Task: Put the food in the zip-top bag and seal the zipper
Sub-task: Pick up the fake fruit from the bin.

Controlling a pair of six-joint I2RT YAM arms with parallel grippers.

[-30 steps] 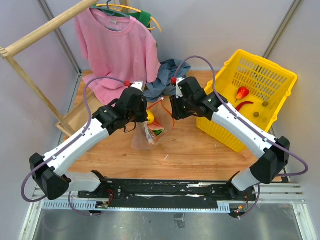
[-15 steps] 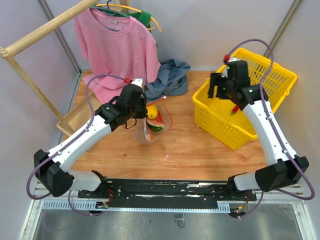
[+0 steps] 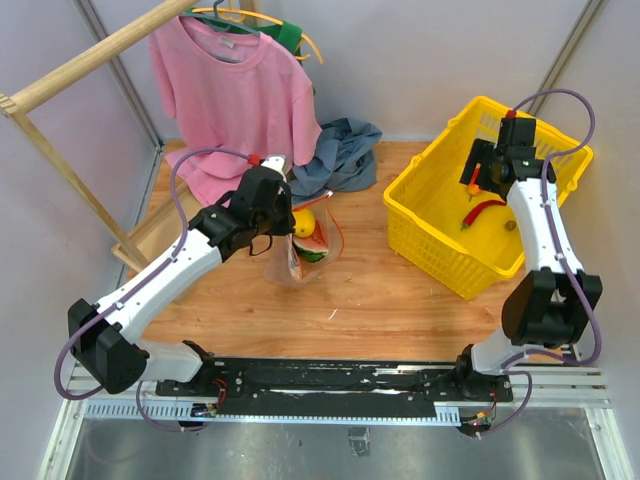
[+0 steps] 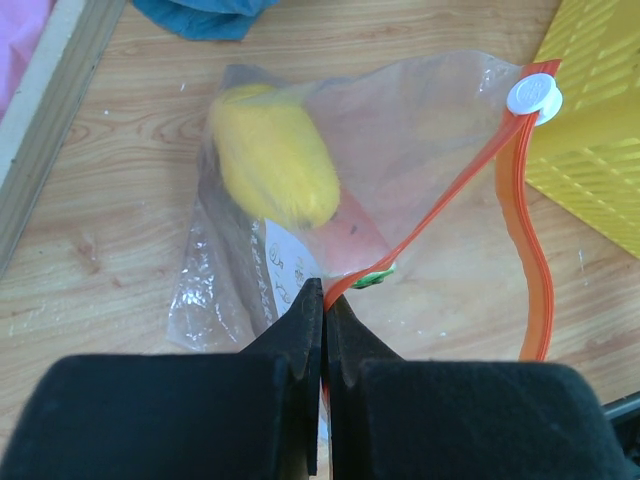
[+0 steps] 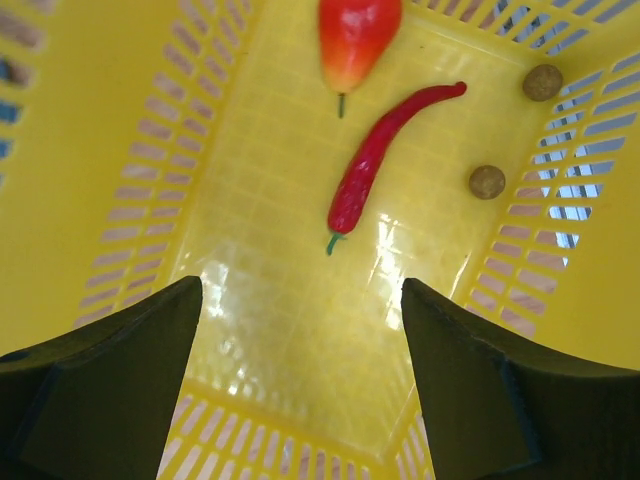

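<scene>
**Right arm.** The right tool (image 5: 300, 335), fingers spread wide and holding nothing, hangs inside the yellow plastic basket (image 5: 110, 150) above the thin red toy chili (image 5: 375, 160). The chili lies on the basket floor just ahead of the open gap, offset a little toward the two small brown balls (image 5: 487, 181). Its long axis runs obliquely, with the green stem tip nearest the tool and the pointed end toward the far wall. On this evidence, a descent with a small reach forward would set the fingers across the chili's narrow width. The right arm is the nearer one; the left is well apart, at the bag. A red pepper-like piece (image 5: 355, 35) lies beyond the chili.

**Left arm.** The left tool (image 4: 322, 295), closed to a thin slit, pinches the orange-red zipper strip (image 4: 455, 200) of the clear crinkly zip-top bag (image 4: 420, 130), which rests on the wooden counter (image 3: 400, 300). The white slider (image 4: 534, 97) sits at the strip's far end, and the mouth is unsealed.

**Views.** The left wrist view shows up close the pinch and the yellow toy fruit (image 4: 275, 160) inside. The top view adds the red-and-green watermelon slice (image 3: 314, 243) in the bag and the gap between bag and basket.
</scene>
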